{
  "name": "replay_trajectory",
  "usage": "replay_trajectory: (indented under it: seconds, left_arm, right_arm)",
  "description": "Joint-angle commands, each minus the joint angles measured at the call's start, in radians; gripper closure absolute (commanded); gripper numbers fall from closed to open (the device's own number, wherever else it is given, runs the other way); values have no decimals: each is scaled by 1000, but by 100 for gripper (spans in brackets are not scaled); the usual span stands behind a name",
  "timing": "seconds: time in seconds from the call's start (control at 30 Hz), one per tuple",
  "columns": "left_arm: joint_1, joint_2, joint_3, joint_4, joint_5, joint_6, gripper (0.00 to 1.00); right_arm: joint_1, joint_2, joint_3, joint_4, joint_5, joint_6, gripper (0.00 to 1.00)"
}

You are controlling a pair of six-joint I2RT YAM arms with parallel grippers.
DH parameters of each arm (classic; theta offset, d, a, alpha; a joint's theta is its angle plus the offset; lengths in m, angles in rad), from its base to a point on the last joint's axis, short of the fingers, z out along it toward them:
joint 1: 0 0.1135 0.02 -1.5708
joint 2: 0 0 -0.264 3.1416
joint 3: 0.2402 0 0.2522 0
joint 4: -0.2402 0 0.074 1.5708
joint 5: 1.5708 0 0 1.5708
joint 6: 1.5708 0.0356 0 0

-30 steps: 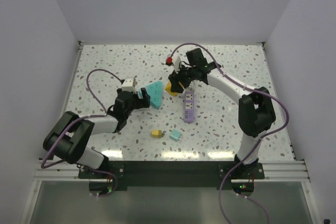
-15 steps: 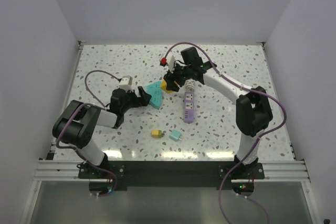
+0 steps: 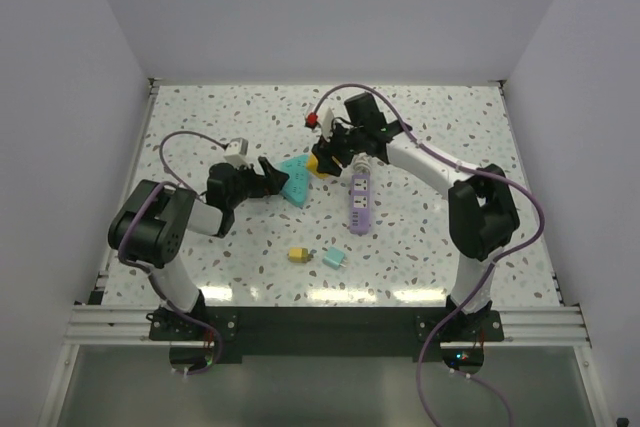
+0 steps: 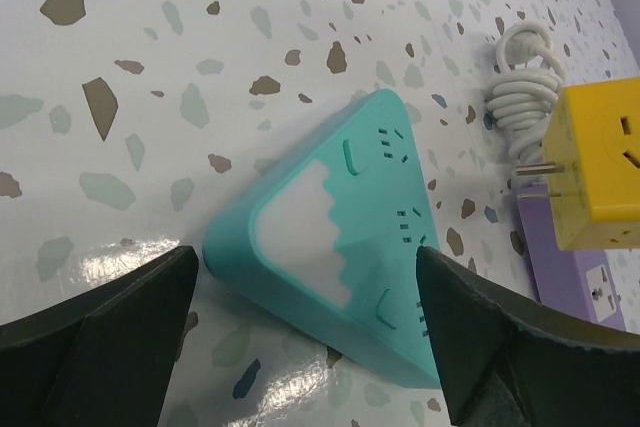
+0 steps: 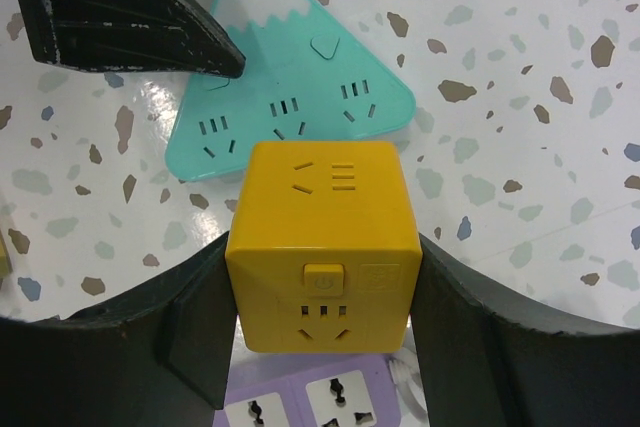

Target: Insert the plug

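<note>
Here, the right gripper [image 5: 320, 282] clamps the yellow cube plug [image 5: 322, 217] close beside the teal triangular socket [image 4: 330, 247], which the left gripper [image 4: 305, 262] straddles with its fingers spread, not pinching it. If the prongs miss the slots, the unheld socket could skid. The purple strip [image 3: 360, 202] and coiled white cable [image 4: 522, 87] crowd the cube.

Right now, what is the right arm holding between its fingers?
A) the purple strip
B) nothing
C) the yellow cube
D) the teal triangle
C: the right wrist view shows the yellow cube clamped between the right fingers.
</note>
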Motion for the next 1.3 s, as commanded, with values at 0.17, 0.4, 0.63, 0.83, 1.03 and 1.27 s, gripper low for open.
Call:
replay_trajectory:
  seconds: [0.17, 0.4, 0.63, 0.83, 1.03, 1.27]
  left_arm:
    - [21, 57, 74, 61, 65, -18, 8]
    - [29, 117, 101, 95, 111, -22, 20]
    - [30, 151, 108, 138, 185, -6, 36]
    - [30, 151, 119, 121, 264, 43, 54]
    - [36, 163, 160, 0, 303, 113, 81]
    - [52, 197, 202, -84, 358, 144, 100]
  right_arm:
    - [46, 12, 42, 54, 10, -23, 100]
    - [61, 66, 122, 4, 56, -51, 100]
    - [60, 66, 107, 10, 105, -54, 100]
    - [60, 52, 89, -12, 174, -65, 100]
    - [52, -17, 18, -3, 208, -59, 100]
    - [52, -65, -71, 24, 239, -37, 100]
